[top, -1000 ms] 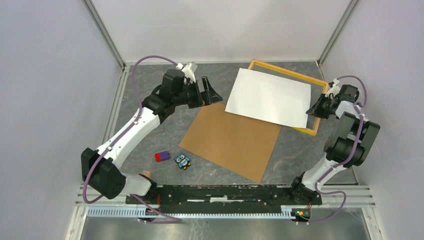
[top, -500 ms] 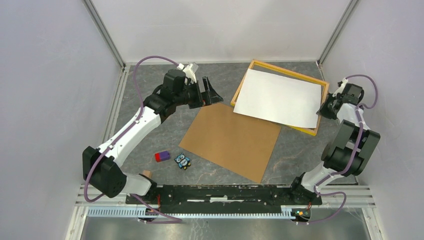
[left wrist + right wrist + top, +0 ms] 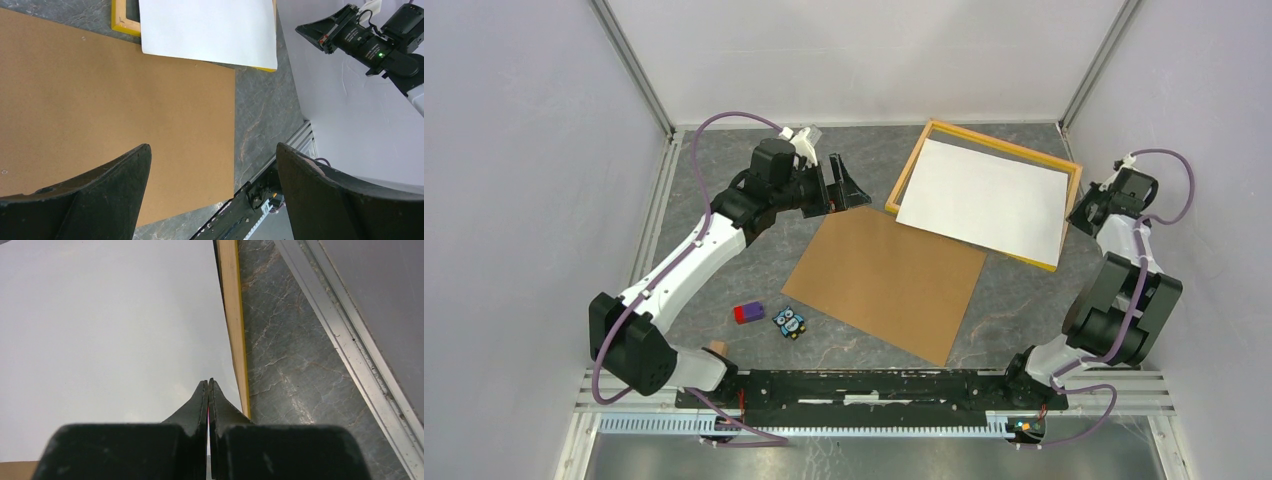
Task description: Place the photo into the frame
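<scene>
The photo (image 3: pixel 984 200) lies white back up across the frame (image 3: pixel 994 132), a thin yellow-orange border at the back right. It sits skewed and covers most of the frame's near border. My right gripper (image 3: pixel 1079 215) is shut, its tips (image 3: pixel 208 381) low over the photo (image 3: pixel 110 330) near its right edge, next to the frame's right border (image 3: pixel 231 315). Whether the tips touch the paper I cannot tell. My left gripper (image 3: pixel 849 185) hangs open left of the frame with nothing between its fingers (image 3: pixel 212 146).
A brown hardboard panel (image 3: pixel 884 280) lies flat in the middle, its far edge next to the frame's near left corner (image 3: pixel 125 22). A purple and red block (image 3: pixel 748 313) and a small owl figure (image 3: pixel 790 322) lie near the left arm's base. Walls stand close on both sides.
My shut right gripper has moved right towards the wall, and the photo has slid right with it, now lying further inside the frame. The left arm has stayed still.
</scene>
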Controlling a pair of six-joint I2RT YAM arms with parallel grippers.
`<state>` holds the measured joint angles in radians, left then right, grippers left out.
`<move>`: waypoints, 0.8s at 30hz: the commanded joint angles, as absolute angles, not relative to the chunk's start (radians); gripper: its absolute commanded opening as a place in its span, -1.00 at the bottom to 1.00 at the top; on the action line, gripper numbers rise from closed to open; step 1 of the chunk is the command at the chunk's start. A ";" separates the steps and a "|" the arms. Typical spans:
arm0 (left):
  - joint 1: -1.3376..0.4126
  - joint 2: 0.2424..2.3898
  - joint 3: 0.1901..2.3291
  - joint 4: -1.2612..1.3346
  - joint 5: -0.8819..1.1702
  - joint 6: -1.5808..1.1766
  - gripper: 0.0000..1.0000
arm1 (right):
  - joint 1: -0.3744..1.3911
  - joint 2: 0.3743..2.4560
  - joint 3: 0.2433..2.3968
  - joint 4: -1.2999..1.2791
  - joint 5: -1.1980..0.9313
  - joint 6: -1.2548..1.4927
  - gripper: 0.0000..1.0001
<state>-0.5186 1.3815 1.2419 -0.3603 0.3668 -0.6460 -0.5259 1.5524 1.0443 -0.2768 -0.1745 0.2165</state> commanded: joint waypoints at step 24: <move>-0.523 1.376 1.252 -0.310 0.451 -0.651 1.00 | 0.117 1.474 0.746 0.178 -0.401 0.491 0.64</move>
<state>-0.5190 1.3998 1.2419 -0.3519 0.4065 -0.6468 0.0128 1.4902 0.8337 -0.0441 -0.4358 0.2913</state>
